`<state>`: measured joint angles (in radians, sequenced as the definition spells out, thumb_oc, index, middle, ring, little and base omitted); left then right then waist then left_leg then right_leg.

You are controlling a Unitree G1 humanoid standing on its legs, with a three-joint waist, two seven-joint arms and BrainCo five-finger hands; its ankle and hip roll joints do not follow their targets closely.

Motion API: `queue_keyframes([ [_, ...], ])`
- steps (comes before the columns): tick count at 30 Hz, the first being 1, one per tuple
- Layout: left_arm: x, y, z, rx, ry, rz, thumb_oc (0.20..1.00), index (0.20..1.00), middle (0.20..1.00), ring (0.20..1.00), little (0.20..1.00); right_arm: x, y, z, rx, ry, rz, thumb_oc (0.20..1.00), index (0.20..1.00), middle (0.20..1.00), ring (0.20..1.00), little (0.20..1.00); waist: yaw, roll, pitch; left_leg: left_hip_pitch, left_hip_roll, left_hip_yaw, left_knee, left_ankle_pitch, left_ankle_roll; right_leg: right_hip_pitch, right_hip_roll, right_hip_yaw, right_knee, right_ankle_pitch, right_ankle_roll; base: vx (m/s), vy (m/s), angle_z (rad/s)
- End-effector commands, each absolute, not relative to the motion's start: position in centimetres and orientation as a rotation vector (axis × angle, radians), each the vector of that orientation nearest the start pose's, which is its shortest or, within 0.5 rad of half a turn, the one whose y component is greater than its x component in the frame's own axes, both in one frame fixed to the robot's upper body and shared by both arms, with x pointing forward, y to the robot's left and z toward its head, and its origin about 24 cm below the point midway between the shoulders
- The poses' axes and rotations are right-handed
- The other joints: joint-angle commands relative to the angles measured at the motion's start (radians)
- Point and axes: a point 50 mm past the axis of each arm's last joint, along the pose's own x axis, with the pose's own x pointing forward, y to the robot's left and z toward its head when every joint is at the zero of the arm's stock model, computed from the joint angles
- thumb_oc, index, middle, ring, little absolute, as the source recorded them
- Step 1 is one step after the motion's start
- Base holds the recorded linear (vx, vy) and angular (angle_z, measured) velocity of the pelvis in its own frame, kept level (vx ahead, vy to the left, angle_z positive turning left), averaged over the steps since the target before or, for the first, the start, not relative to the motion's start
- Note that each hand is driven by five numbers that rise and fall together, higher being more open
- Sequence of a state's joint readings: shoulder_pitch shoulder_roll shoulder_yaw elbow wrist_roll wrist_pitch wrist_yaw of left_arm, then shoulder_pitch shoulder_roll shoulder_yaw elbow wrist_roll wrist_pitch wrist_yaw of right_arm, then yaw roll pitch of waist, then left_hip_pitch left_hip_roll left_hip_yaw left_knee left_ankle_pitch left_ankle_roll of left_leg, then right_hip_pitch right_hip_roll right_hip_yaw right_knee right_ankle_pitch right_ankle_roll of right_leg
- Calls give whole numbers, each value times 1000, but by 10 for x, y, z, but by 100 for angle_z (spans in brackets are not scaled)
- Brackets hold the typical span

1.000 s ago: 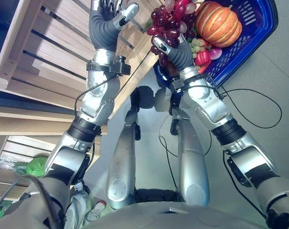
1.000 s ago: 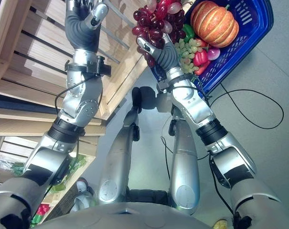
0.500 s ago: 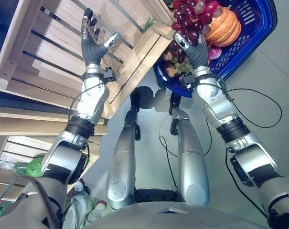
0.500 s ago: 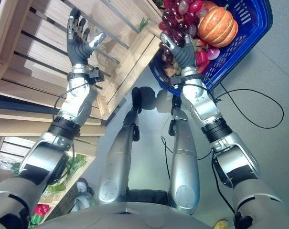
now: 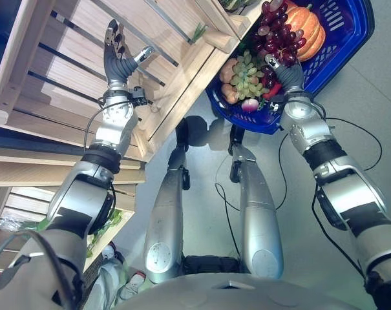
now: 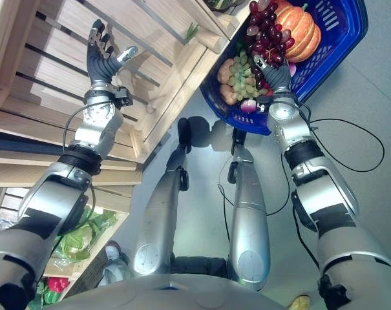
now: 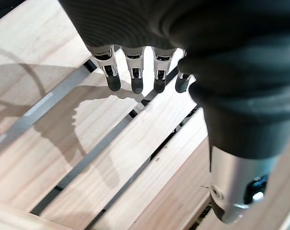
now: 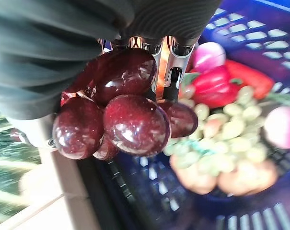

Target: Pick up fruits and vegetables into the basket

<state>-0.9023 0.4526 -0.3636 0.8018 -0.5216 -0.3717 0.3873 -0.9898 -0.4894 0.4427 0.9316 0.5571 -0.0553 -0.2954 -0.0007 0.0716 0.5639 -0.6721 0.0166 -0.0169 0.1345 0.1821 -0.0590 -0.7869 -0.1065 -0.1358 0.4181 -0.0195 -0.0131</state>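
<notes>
My right hand (image 5: pixel 287 72) is shut on a bunch of dark red grapes (image 5: pixel 279 35) and holds it over the blue basket (image 5: pixel 357 39). In the right wrist view the grapes (image 8: pixel 130 115) hang under the curled fingers (image 8: pixel 172 76). In the basket lie an orange pumpkin (image 5: pixel 309 26), green grapes (image 5: pixel 245 76), a red pepper (image 5: pixel 271 90) and a pink round vegetable (image 5: pixel 250 104). My left hand (image 5: pixel 117 58) is open with straight fingers (image 7: pixel 133 81), raised over the slats of a wooden crate (image 5: pixel 66 51), and holds nothing.
The wooden crate's corner (image 5: pixel 218 39) borders the basket's left side. Lower wooden shelves at the left carry green leafy vegetables (image 6: pixel 79 239) and something red (image 6: pixel 50 284). Grey floor (image 5: pixel 376 97) lies to the right of the basket.
My right hand has carried the red grapes to the right, from beside the crate's corner to over the basket. My left hand has come down over the crate slats.
</notes>
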Motion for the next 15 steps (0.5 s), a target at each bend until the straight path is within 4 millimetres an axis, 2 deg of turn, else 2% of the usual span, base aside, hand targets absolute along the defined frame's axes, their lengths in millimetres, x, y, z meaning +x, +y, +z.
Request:
queue_keyframes([
  [1,392,199,193,39,-430,243,1000,1000,1000,1000,1000,410,-206,166,-267,-19,-200,200,200,200,200,200,24,1,-44,-34,-46,37,120,-116,-3,41,21,-22,-63,20,94,0,0,0],
  [6,395,195,191,55,-410,218,1000,1000,1000,1000,1000,412,-219,150,-317,162,-223,200,200,200,200,200,34,8,-44,-41,-49,33,127,-117,-1,35,22,-24,-57,19,91,0,0,0],
  [7,396,195,190,55,-406,214,1000,1000,1000,1000,1000,411,-222,146,-335,207,-233,539,539,539,539,539,36,9,-44,-41,-49,32,128,-118,-1,35,22,-24,-56,19,90,0,0,0],
  [8,396,195,190,56,-403,211,1000,1000,1000,1000,1000,411,-224,143,-342,235,-240,1000,1000,1000,1000,1000,38,10,-44,-41,-49,31,128,-118,0,35,22,-24,-56,18,89,0,0,0],
  [15,396,192,187,55,-398,202,1000,1000,1000,1000,1000,410,-231,144,-356,284,-272,1000,1000,1000,1000,1000,44,15,-44,-43,-49,27,136,-119,2,34,26,-21,-48,17,89,0,0,0],
])
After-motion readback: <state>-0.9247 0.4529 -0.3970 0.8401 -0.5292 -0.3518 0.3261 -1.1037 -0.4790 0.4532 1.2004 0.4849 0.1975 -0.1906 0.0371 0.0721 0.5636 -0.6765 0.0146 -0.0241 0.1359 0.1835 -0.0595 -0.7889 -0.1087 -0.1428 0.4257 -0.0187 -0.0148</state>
